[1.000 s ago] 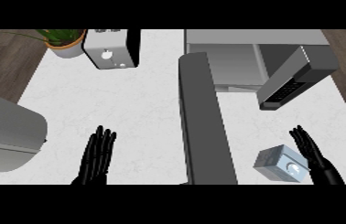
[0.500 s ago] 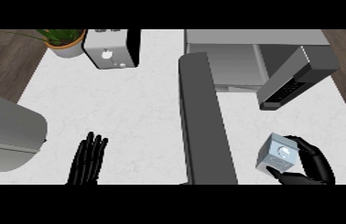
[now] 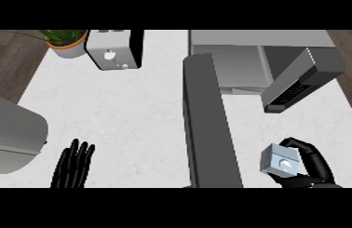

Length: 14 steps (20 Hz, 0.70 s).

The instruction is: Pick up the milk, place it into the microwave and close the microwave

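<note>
Milk (image 3: 279,160) sits gripped by curled right robot hand (image 3: 311,164).

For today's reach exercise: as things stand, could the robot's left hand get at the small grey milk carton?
Probably not. The left hand rests open at the lower left, and the long dark grey microwave door stands between it and the small grey milk carton, which the right hand already curls round.

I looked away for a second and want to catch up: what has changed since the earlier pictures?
The right hand went from open beside the milk to curled round it; the carton now looks tilted and slightly shifted. The left hand slid down toward the view's lower edge, fingers straight. The microwave, its open door, the toaster and the plant stayed put.
</note>
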Motion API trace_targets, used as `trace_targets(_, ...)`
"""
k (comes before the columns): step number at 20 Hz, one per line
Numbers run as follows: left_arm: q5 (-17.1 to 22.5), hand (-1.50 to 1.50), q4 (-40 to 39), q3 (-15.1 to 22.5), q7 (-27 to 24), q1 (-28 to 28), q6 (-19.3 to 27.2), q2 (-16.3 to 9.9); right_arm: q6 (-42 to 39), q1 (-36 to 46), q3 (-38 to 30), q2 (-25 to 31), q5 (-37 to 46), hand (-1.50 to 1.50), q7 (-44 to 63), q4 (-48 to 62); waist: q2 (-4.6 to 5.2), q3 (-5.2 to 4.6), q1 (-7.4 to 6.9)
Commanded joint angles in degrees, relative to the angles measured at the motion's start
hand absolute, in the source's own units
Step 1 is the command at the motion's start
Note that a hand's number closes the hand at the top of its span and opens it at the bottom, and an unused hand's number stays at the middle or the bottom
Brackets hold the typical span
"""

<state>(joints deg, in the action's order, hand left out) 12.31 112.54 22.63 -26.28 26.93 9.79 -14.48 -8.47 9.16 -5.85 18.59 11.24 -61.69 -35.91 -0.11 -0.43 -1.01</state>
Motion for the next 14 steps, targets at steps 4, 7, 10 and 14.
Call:
trace_targets(4,0.69,-1.5,-1.58,-0.93,-0.6,-1.47,-0.71,0.6,15.15,7.56,-6.75,-9.23,-3.33,1.5,0.35,6.01,0.46,0.6,-0.21)
trace_targets(7,2.78,-1.5,0.13,-2.51,-0.62,0.2,-2.09,-0.58,16.04,12.38,-8.51,-10.22,-4.17,1.5,0.07,11.08,0.47,0.59,-0.63)
trace_targets(10,2.29,-1.5,-1.74,-2.98,-2.15,0.49,-2.6,-0.06,14.39,12.45,-8.38,-10.63,-4.51,1.5,-2.65,11.44,0.26,0.49,0.21)
trace_targets(14,4.55,-1.5,-0.54,-6.05,-0.47,0.92,-4.34,-2.06,13.16,13.59,-7.33,-14.06,-5.05,1.5,-1.67,9.29,0.16,0.46,0.4)
